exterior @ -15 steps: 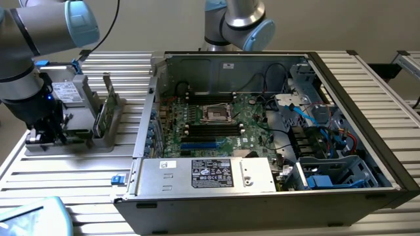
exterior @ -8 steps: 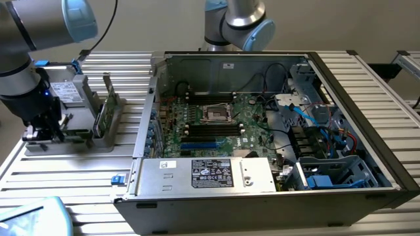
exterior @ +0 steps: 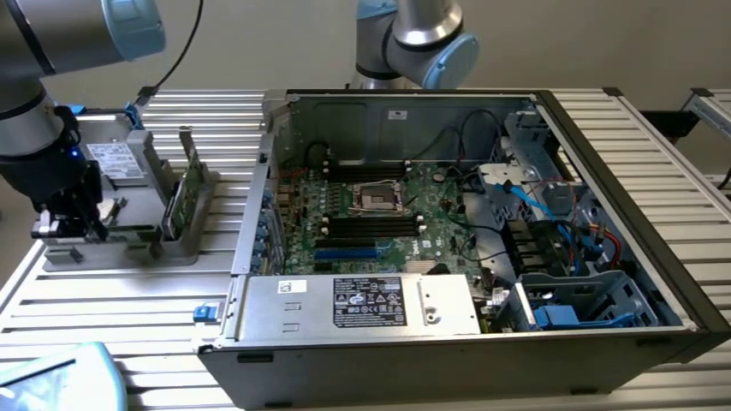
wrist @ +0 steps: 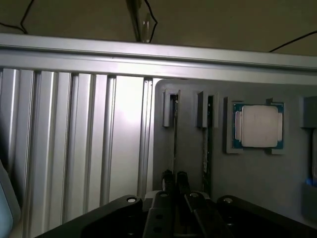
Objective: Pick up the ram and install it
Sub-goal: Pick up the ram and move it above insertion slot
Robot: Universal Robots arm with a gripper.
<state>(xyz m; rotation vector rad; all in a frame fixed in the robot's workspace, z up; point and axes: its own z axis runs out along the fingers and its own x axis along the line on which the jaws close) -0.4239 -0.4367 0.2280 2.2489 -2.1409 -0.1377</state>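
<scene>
The ram is a thin dark stick standing on edge in a slot of the grey holder. My gripper is right down on it, and its two dark fingers press close on either side of the stick's middle. A second similar stick stands in the neighbouring slot, untouched. In the exterior view my gripper is low over the holder at the exterior view's left, well apart from the open computer case and the black memory slots on its motherboard.
A square silver processor chip lies in a recess of the holder beside the sticks. A larger green card with a metal bracket stands upright on the holder. Another arm's base rises behind the case. Cables and drive cages crowd the case's right side.
</scene>
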